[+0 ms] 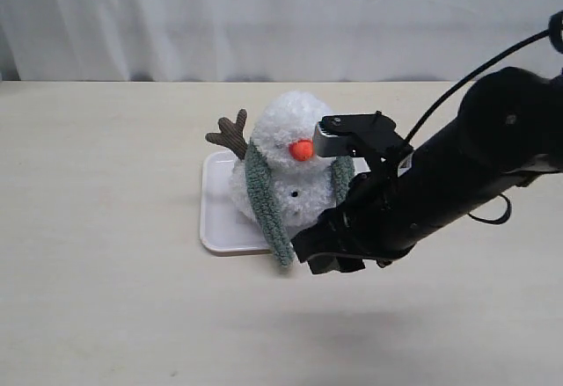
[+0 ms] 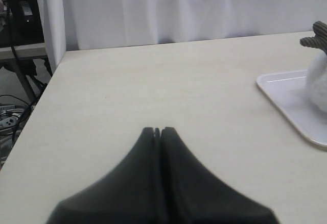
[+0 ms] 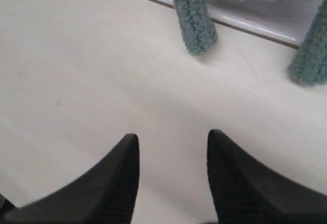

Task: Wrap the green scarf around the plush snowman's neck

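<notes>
White tray [image 1: 215,221] under plush snowman [image 1: 286,127]; right arm [image 1: 457,175] masks green scarf [image 1: 264,197] end; right fingers [image 3: 115,183] parted, empty; left fingers [image 2: 145,183] closed.

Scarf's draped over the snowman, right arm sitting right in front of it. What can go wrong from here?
1. The green scarf only hangs over the neck of the plush snowman, both ends loose and uncrossed; pulling one end could drag it off.
2. The right gripper, open and empty, sits close to both ends; its arm crowds the snowman and could topple it or shift the white tray.
</notes>
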Robot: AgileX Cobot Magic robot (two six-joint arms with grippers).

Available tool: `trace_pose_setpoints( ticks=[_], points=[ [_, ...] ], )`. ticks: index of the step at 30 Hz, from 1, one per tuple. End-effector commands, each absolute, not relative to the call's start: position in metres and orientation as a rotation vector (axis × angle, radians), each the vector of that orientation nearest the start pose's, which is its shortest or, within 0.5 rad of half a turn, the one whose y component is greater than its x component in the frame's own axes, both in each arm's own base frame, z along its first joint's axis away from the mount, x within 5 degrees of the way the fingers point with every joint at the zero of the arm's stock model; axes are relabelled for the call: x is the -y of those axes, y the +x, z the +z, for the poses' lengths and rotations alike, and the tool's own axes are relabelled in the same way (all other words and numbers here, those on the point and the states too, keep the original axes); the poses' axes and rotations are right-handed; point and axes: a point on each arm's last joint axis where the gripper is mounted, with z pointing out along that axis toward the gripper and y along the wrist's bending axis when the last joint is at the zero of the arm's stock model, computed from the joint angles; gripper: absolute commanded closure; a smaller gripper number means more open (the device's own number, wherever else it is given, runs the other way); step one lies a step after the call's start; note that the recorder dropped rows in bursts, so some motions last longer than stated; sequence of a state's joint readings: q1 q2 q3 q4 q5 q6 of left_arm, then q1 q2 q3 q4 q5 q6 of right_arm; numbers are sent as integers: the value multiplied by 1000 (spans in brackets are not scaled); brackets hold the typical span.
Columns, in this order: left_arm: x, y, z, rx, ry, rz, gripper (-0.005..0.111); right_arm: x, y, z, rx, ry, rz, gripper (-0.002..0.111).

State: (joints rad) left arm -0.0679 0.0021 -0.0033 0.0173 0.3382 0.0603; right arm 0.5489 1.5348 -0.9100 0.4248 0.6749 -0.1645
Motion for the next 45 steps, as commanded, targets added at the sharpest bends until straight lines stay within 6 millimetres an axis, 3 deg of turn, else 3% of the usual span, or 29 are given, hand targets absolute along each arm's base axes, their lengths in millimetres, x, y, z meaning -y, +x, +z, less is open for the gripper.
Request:
trace_pose_setpoints(
  ticks=[1,7,20,29,37,45],
  points=[
    [3,54,184,-1803,124,14,107,-162,218,220,-2740,-600,562,65],
    [3,54,184,-1803,124,14,107,-145,190,228,-2709,-602,573,63],
    [3,54,184,-1803,124,14,107,-114,143,301,-2321,-598,627,64],
    [3,54,184,-1803,124,14,107,-89,105,342,-2031,-549,672,85],
    [3,54,184,-1803,124,14,107,-70,77,362,-1810,-589,635,104],
    [3,54,184,-1803,124,14,107,-58,62,360,-1686,-548,625,104]
  ],
)
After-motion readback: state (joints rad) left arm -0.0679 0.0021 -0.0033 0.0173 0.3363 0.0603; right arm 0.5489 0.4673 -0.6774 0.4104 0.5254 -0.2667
